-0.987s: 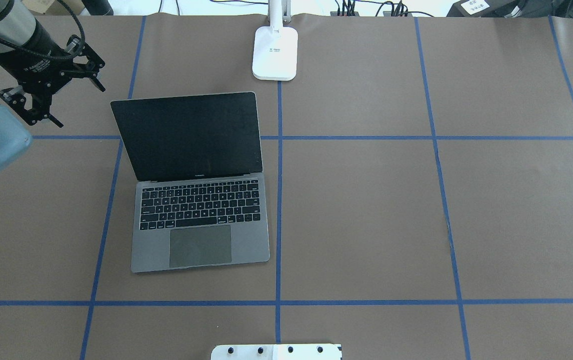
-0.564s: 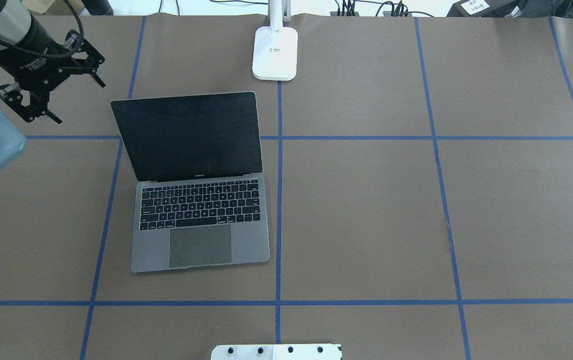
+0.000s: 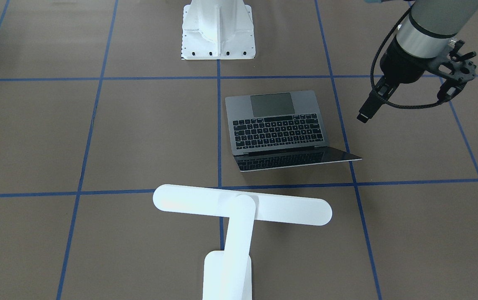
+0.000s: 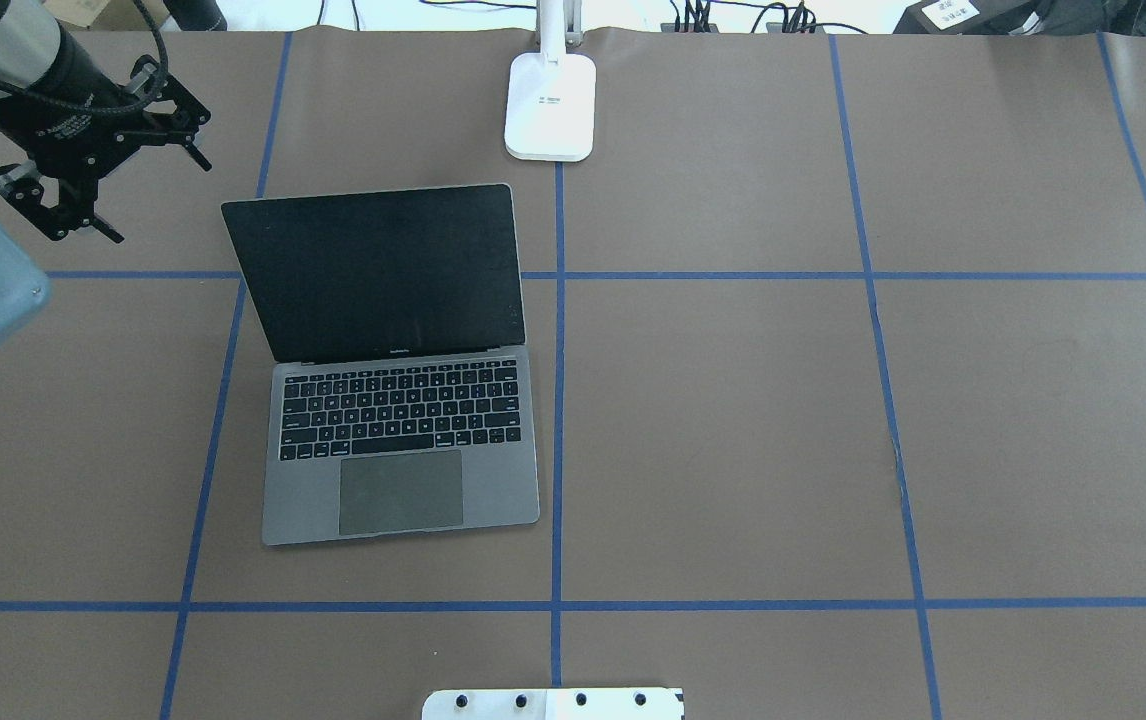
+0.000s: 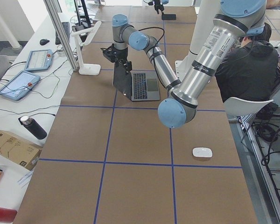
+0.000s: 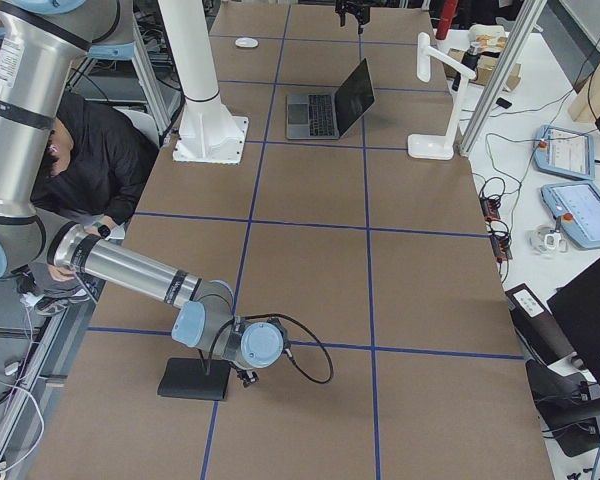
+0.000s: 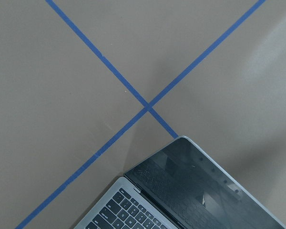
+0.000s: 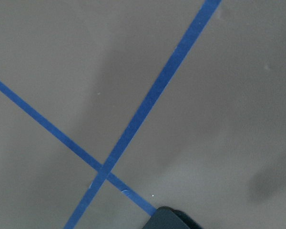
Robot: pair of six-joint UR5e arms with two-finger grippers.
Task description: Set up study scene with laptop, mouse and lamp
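The laptop stands open on the brown table, left of centre, its dark screen tilted back; it also shows in the front view and the left wrist view. The white lamp stands at the far edge, its bar head above the table. The white mouse lies far off at the table's left end. My left gripper hovers open and empty beside the screen's far left corner. My right gripper is low by a black mat; it is open.
The white robot pedestal is bolted at the near middle edge. Blue tape lines divide the table into squares. Cables, tablets and boxes lie beyond the far edge. A seated person is behind the robot.
My left gripper has drifted a little toward the far edge and away from the laptop's screen. The laptop and lamp have not moved.
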